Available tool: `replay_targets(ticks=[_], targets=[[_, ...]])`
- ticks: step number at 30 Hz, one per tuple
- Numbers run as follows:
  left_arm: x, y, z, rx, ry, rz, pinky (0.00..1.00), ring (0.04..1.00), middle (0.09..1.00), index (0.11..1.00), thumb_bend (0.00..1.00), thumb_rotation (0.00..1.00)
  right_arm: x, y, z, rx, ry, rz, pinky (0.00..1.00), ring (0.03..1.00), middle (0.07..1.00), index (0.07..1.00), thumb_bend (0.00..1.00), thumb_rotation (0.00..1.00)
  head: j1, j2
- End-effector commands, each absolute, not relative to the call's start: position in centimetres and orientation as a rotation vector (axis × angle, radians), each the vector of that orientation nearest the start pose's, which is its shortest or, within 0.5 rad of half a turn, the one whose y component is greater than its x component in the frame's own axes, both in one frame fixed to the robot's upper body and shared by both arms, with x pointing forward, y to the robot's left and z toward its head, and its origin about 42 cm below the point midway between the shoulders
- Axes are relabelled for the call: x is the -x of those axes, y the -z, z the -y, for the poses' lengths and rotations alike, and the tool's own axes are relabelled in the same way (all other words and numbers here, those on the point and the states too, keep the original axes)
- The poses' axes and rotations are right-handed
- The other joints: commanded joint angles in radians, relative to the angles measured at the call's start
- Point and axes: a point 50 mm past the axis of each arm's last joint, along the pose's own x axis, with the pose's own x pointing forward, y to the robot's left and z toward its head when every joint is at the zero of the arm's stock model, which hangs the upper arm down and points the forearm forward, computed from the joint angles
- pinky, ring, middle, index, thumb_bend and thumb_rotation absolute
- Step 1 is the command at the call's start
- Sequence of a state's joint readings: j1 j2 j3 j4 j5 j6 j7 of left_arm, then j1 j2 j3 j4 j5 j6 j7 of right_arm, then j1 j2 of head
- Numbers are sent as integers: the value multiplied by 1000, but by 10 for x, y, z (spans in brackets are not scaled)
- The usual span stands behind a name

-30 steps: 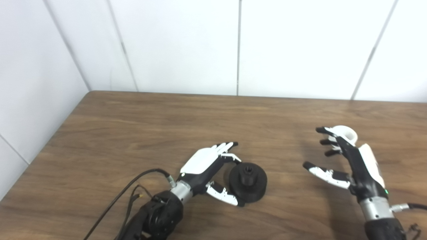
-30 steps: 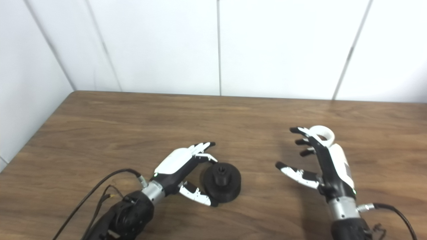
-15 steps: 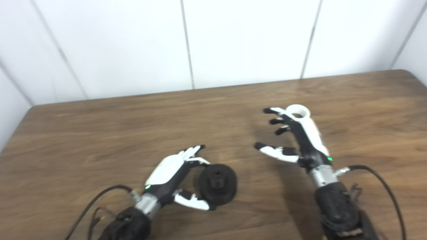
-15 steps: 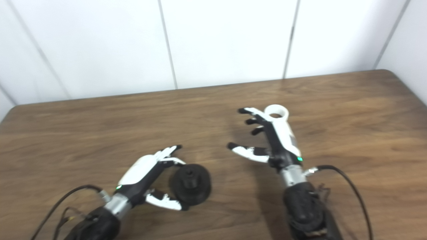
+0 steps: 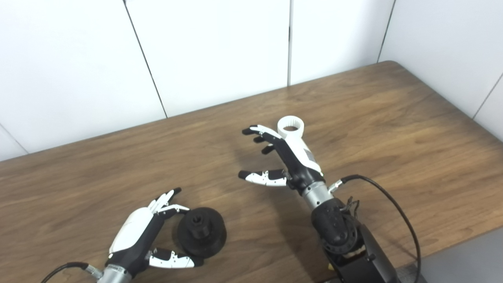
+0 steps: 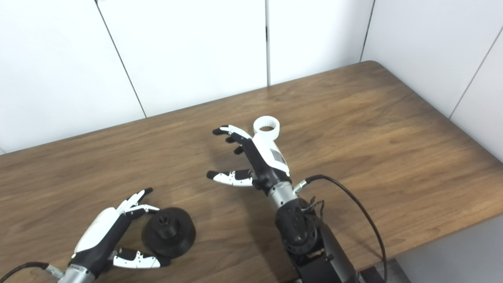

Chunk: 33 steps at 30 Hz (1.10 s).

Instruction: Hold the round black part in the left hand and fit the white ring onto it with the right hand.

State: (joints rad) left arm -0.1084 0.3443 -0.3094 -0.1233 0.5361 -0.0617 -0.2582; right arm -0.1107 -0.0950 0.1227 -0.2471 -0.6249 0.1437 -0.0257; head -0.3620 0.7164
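At the far left, the left hand [image 5: 135, 236] lay low on the wooden table [image 5: 393, 129], its fingers and thumb spread apart and cupped around the round black part [image 5: 201, 237], which sat on the table between them; whether they touched it could not be told. Toward the middle, the right hand [image 6: 255, 161] hovered with fingers splayed, holding nothing. The white ring [image 6: 267, 126] lay flat on the table just behind its fingers. The left eye view cut off the left wrist; the right eye view showed a bit of its cable [image 6: 17, 268].
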Motion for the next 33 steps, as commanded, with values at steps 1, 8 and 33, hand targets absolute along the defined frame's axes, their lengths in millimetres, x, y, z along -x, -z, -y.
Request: replay_targets(ticks=[1,8,33], targets=[[-303,-152,-216,-908,535,273,1000,1000,1000,646,939,321,-315,-217,205,722,91,389,689,822,866,792,645,255,-3,-2],[-303,-151,-218,-904,537,261,1000,1000,1000,650,945,310,-331,-244,228,964,138,441,682,842,885,807,630,331,6,-2],[-303,-151,-223,-902,526,269,1000,1000,1000,646,943,296,-414,-267,298,1213,30,62,968,1000,1000,891,933,583,25,-20]])
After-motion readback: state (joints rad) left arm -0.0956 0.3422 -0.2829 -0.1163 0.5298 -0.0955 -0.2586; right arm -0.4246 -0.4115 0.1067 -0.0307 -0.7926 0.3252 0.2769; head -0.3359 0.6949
